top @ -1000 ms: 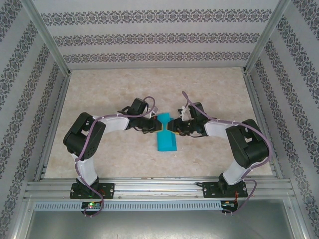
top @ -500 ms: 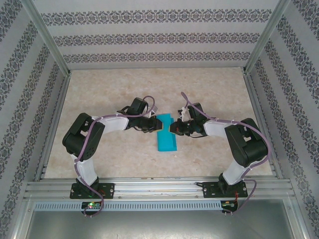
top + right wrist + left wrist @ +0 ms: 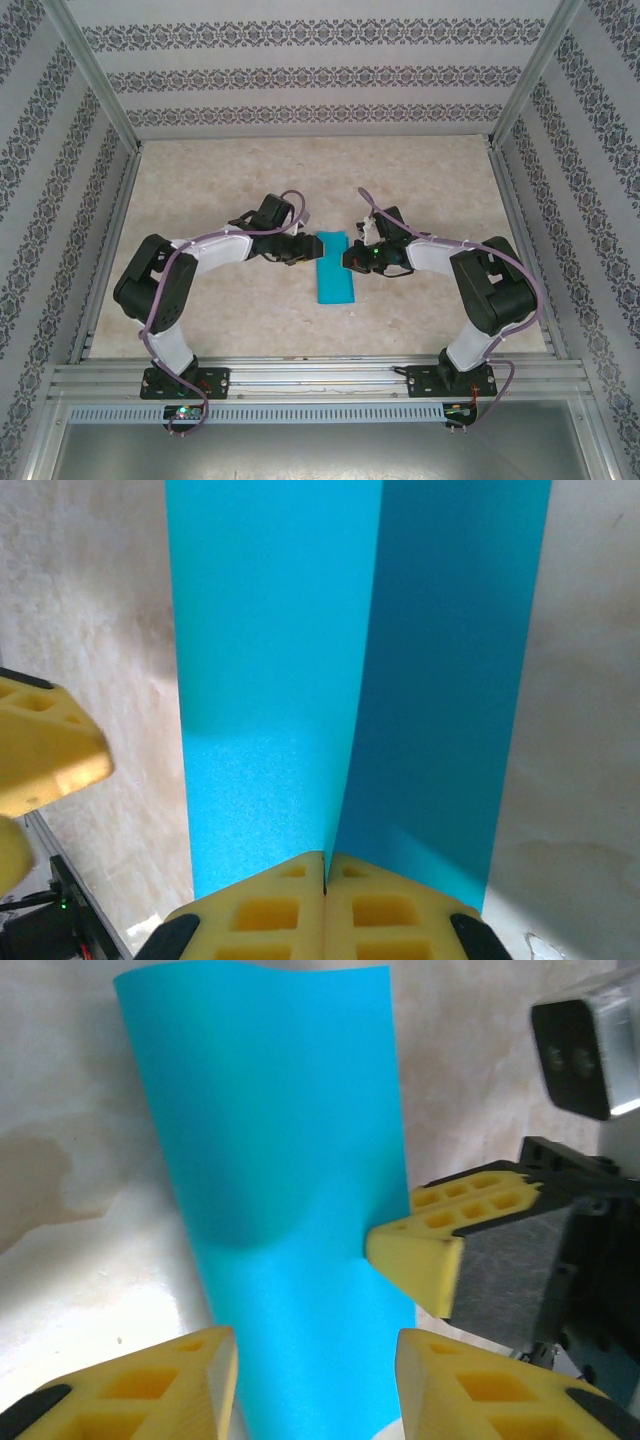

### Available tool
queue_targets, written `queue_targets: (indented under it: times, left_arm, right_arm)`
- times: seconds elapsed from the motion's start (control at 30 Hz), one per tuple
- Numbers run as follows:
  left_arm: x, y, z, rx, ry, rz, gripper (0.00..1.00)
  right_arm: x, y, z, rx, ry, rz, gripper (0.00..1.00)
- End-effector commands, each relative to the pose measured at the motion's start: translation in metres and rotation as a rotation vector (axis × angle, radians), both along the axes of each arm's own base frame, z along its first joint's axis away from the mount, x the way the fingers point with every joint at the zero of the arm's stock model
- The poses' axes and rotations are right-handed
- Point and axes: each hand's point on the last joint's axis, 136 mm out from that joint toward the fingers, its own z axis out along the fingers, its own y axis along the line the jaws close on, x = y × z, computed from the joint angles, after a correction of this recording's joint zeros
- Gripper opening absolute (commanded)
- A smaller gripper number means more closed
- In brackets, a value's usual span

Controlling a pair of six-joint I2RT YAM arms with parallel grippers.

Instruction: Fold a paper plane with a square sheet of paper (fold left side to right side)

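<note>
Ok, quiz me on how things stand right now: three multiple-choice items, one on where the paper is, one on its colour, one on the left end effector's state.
1. Where does the paper lie?
A) between the two arms' tips
B) against the far wall
C) on the near rail

2. What colour is it?
A) red
B) turquoise-blue
C) white

3. The left end effector is:
A) shut on the paper
B) shut on nothing
C) open

Answers:
1 A: in the top view the paper lies between the left end effector and the right end effector.
2 B: the same turquoise-blue shows in both wrist views.
3 C: in the left wrist view its fingers stand well apart, with the paper lying between them.
</note>
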Motion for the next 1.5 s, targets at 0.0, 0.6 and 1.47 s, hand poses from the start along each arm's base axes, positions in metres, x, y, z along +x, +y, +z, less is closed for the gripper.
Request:
queue_targets:
  times: [0.0,0.6,1.47]
  left_arm:
    - [-0.008,-0.007,-0.013,0.032,0.042,-0.03,0.47]
    - [-0.01,-0.015,-0.053,0.123,0.128,-0.038,0.46]
    - [-0.027,-0.011,-0.09,0.343,0.23,-0.049,0.38]
  right_arm:
    - [0.002,0.0,-0.003,-0.035,-0.007,0.015,0.03]
    - [0.001,-0.005,-0.011,-0.08,0.007,0.011,0.05]
    - [0.004,-0.086,0.024,-0.258,-0.135,-0.201,0.46]
